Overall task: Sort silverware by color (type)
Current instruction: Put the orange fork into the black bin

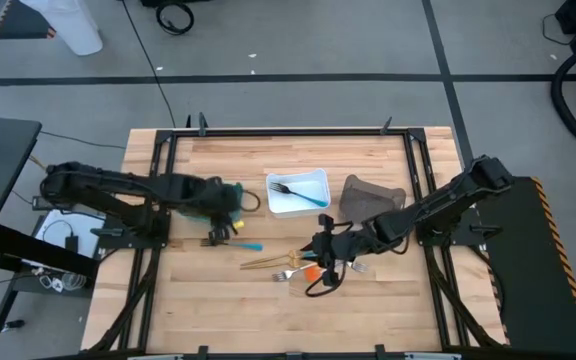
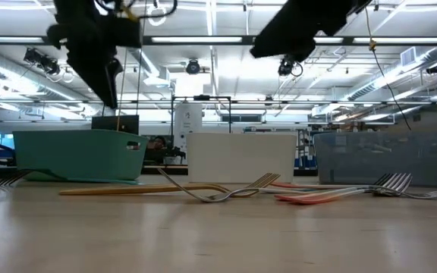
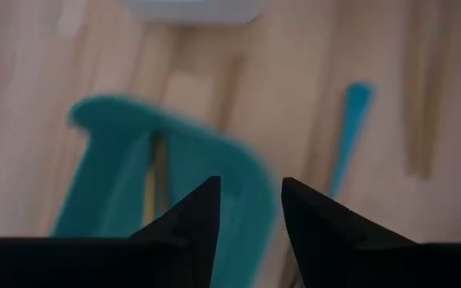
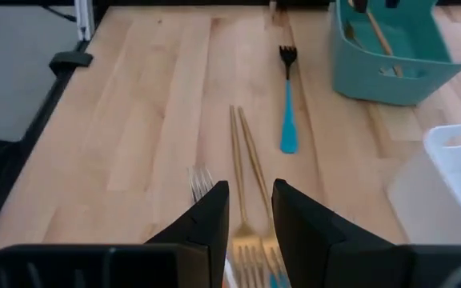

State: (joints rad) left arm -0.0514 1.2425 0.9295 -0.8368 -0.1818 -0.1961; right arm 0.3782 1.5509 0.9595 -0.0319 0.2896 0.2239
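Note:
My left gripper (image 1: 224, 203) hovers over the teal bin (image 1: 232, 192), open and empty. In the left wrist view its fingers (image 3: 250, 216) stand above the bin's rim (image 3: 238, 172), and a gold piece (image 3: 158, 172) lies inside. My right gripper (image 1: 318, 250) is open and empty above two gold forks (image 4: 245, 156) that lie flat on the table. A blue-handled fork (image 4: 288, 120) lies between them and the teal bin (image 4: 398, 56). A silver fork (image 4: 201, 182) lies beside the gold ones. An orange-handled piece (image 1: 310, 272) lies under the right gripper.
A white bin (image 1: 298, 192) at the table's middle holds a dark-headed, blue-handled fork (image 1: 298, 190). A grey-brown bin (image 1: 370, 195) stands to its right. More silver forks lie near the right gripper (image 1: 358, 266).

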